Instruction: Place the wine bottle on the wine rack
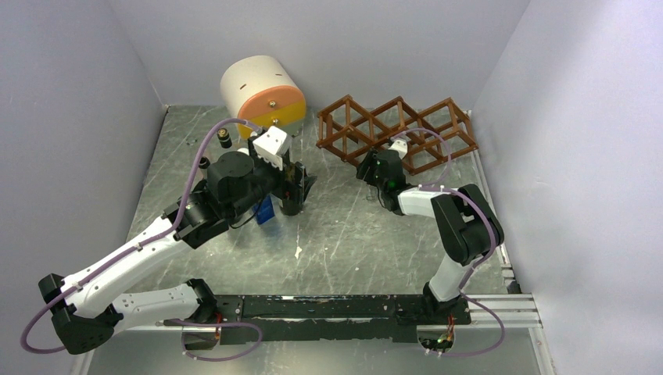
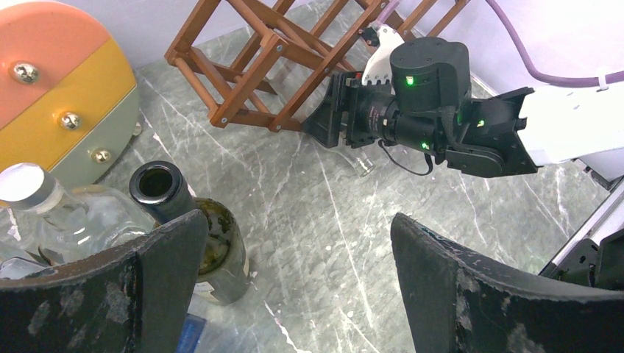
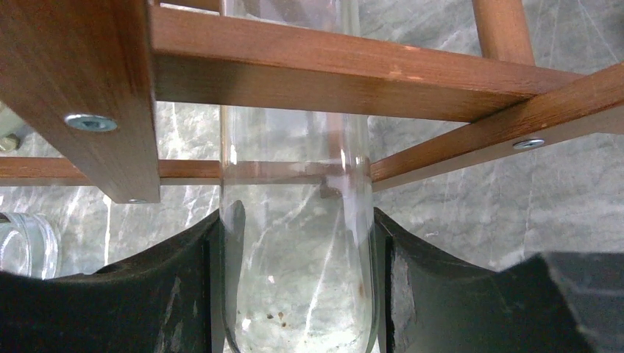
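So the clear wine bottle runs up the middle of the right wrist view, already poking into a diamond cell of the wine rack. The right tool is clenched around its body, probably to steer it between the slats. The left tool hangs released, grasping nothing, over a dark bottle by the round drawer unit at the tabletop's upper left, out of the way I guess.

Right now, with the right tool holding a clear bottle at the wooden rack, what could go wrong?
The clear bottle, pinched only by the right tool, is smooth glass; it may slip or pivot against the wine rack slats.
The rack looks light; pushing could slide it.
The open left tool sits beside an upright dark bottle and could tip it.
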